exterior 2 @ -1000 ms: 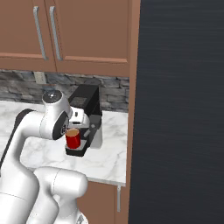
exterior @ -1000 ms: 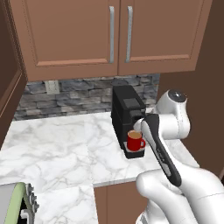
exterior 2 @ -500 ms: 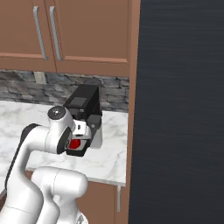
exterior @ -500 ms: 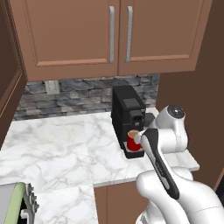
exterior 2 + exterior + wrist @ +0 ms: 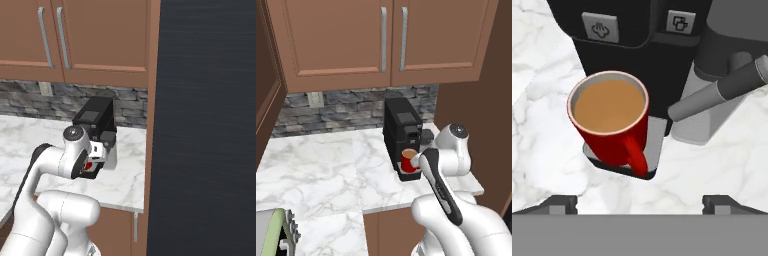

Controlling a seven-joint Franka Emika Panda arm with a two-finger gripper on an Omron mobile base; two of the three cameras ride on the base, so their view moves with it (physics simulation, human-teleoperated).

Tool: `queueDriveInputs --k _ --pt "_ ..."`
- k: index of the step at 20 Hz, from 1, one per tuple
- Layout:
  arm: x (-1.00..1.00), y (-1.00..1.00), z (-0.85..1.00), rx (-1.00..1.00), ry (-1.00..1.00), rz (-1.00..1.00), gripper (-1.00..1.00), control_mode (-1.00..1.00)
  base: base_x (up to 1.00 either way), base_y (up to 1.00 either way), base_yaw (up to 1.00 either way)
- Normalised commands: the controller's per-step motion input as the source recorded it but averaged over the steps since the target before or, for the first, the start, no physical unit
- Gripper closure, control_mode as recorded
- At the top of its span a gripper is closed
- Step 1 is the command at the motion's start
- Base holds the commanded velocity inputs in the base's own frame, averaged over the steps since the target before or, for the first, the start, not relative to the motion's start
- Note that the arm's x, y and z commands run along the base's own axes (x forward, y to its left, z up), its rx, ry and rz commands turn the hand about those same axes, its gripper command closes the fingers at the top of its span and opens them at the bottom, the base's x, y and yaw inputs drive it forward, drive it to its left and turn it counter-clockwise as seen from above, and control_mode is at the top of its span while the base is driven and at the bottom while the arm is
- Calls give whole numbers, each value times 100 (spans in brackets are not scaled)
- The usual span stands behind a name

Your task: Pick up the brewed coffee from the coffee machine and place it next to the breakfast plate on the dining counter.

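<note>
The gripper (image 5: 639, 202) hangs wide open and empty, above and just short of the red mug of brewed coffee (image 5: 612, 122), which sits ahead of the fingertips on the drip tray (image 5: 654, 142) of the black coffee machine (image 5: 401, 130). Its handle points back toward the hand, likely offering an easy place to grip.

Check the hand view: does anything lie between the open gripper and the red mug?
Nothing does. In the hand view, bare white marble worktop separates the gripper from the red mug on the coffee machine's drip tray.
</note>
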Motion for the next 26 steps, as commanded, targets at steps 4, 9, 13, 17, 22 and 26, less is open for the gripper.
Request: queueDriveInputs --k 4,9,13,17,22,26 --pt "10 -3 -31 2 0 9 -100 -100 0 0 0" --pt "11 0 -41 0 -3 9 -100 -100 0 0 0" --pt "18 0 -46 0 -2 9 -100 -100 0 0 0" --pt "18 0 -50 0 -3 9 -100 -100 0 0 0" --pt "12 0 -51 0 -3 9 -100 -100 0 0 0" --pt "4 6 -48 0 -5 7 -100 -100 0 0 0"
